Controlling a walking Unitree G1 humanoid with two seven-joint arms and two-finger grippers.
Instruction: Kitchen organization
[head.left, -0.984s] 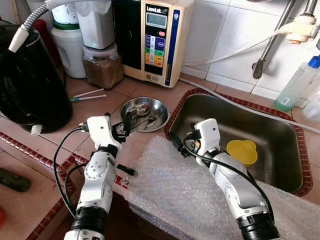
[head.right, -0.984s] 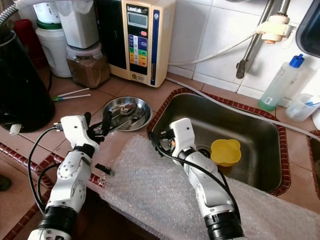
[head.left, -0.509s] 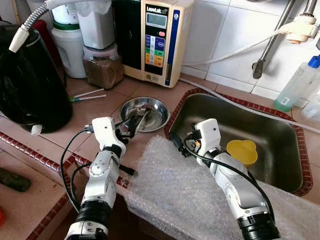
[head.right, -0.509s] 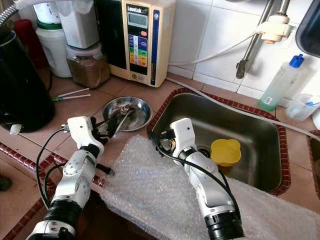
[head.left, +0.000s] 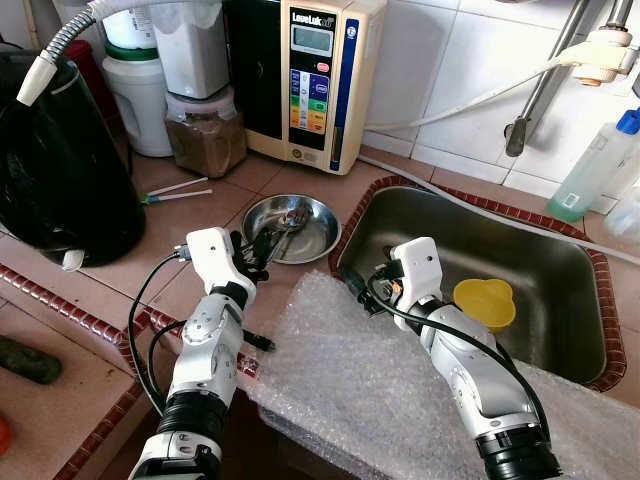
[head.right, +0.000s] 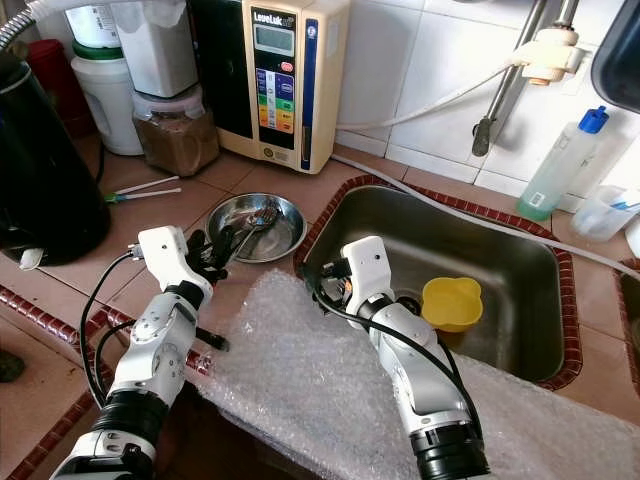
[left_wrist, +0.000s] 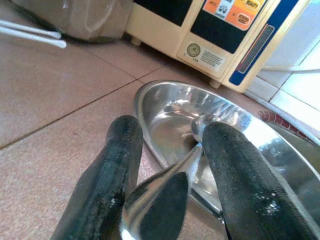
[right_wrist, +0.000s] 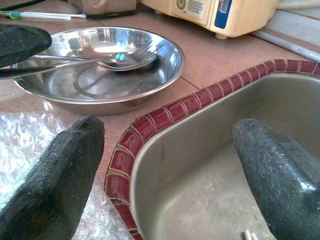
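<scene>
The left gripper (head.left: 258, 248) sits at the near rim of the steel dish (head.left: 322, 232) on the tiled counter (head.left: 200, 215), its 2 black fingers (left_wrist: 112, 170) pinching the handle of a fork (left_wrist: 165, 192). The left wrist view shows that handle wedged between the pads, with the tined end reaching forward into the dish. The fork's long axis runs from the gripper up and away toward the far side of the dish, where its tines rest among other cutlery I can't separate clearly.

The right gripper (head.left: 362, 292) hovers over the brick-red edging (right_wrist: 150, 131) between counter and sink (head.left: 560, 290), fingers (right_wrist: 55, 175) spread wide and holding nothing; the dish lies just ahead of it and to its left. A yellow cup (head.left: 484, 303) stands in the sink basin, and a sheet of bubble wrap (head.left: 370, 390) is draped over the counter's front edge beneath both arms.

My read is that the fork is being put down into the dish. The left arm still has it, so the coming move is to let go of it and leave it in the dish without dragging the dish along. The right arm is near enough to steady the dish if it slides
</scene>
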